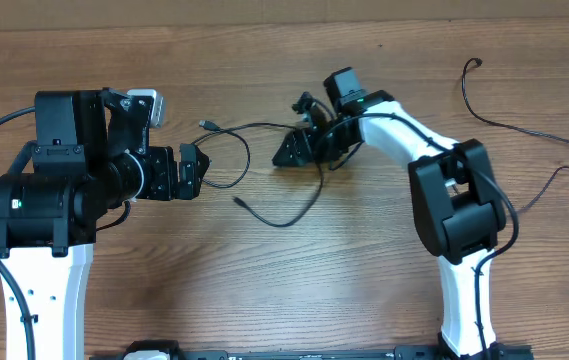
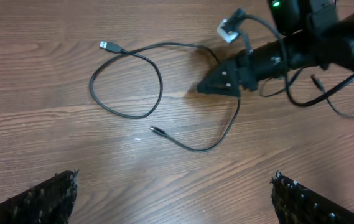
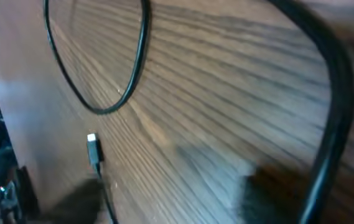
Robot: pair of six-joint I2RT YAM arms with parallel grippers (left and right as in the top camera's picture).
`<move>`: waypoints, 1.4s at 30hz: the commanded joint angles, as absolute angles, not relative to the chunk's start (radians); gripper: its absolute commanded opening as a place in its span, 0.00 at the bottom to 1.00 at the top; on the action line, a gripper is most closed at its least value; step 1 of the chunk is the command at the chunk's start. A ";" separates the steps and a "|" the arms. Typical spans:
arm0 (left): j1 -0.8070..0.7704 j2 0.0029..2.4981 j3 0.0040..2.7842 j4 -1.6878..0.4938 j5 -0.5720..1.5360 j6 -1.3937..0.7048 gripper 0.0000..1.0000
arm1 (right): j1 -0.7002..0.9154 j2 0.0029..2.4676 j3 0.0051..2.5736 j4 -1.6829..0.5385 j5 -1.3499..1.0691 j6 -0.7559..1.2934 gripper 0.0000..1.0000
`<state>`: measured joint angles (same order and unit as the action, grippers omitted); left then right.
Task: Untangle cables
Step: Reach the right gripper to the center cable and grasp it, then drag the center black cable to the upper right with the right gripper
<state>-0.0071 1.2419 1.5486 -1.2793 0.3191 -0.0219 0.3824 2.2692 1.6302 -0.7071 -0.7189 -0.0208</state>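
Two arms are reaching toward a looped black cable [image 2: 195, 150] in the middle of the wooden worktop [image 1: 264, 300].

The left claw [image 2: 173, 182] is hovering with its fingers standing wide apart, at 9 o'clock from the loop. The right claw [image 1: 292, 152] is sitting low at 3 o'clock from the loop, just beside the cable; I cannot tell if it is gripping. The cable's USB plug [image 2: 106, 45] is lying at 11 o'clock. More thin cables [image 1: 479, 118] are lying far toward 3 o'clock.

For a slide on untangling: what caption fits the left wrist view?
Right gripper at a looped black cable on the wooden table, framed by the open left gripper.
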 commanded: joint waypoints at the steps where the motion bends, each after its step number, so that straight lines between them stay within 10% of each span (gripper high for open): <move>1: -0.013 1.243 1.557 -1.279 0.333 -0.003 1.00 | 0.391 2.303 1.622 -0.668 -0.671 0.062 0.30; 11: -0.013 1.243 1.557 -1.278 0.333 -0.003 1.00 | 0.353 2.271 1.791 -0.843 -0.492 0.104 0.04; 27: -0.013 1.243 1.557 -1.279 0.333 -0.003 1.00 | 0.208 2.233 2.509 -0.922 -0.424 0.325 0.04; 42: -0.013 1.243 1.557 -1.279 0.333 -0.003 1.00 | -0.072 2.233 2.546 -0.788 -0.086 0.527 0.04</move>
<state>-0.0071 1.2419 1.5486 -1.2793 0.3195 -0.0219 -0.0044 2.2658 2.5313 -0.7795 -0.2199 0.5014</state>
